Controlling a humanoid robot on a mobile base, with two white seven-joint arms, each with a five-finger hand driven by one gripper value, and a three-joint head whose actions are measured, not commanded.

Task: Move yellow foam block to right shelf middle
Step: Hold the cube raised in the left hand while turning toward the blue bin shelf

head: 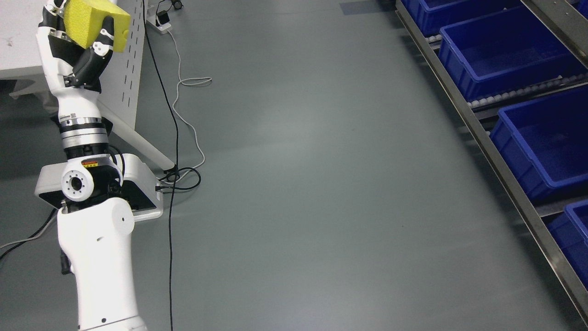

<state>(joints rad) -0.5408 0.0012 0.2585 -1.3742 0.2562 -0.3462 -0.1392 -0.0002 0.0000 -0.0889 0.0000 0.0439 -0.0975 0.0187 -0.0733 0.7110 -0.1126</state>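
Observation:
My left hand (80,34) is raised at the upper left of the head view, its fingers curled around a yellow foam block (92,20). The block is tilted and lifted off the white table (18,50) behind it. My left arm rises from the bottom left edge up to the hand. The right shelf (487,147) runs along the right edge, with a metal rail and blue bins (505,50) on roller tracks. My right arm does not show.
A wide stretch of grey floor (321,184) lies between the table and the shelf. Black and white cables (177,138) trail over the floor by the table's slanted leg. A power strip (161,23) lies near the top.

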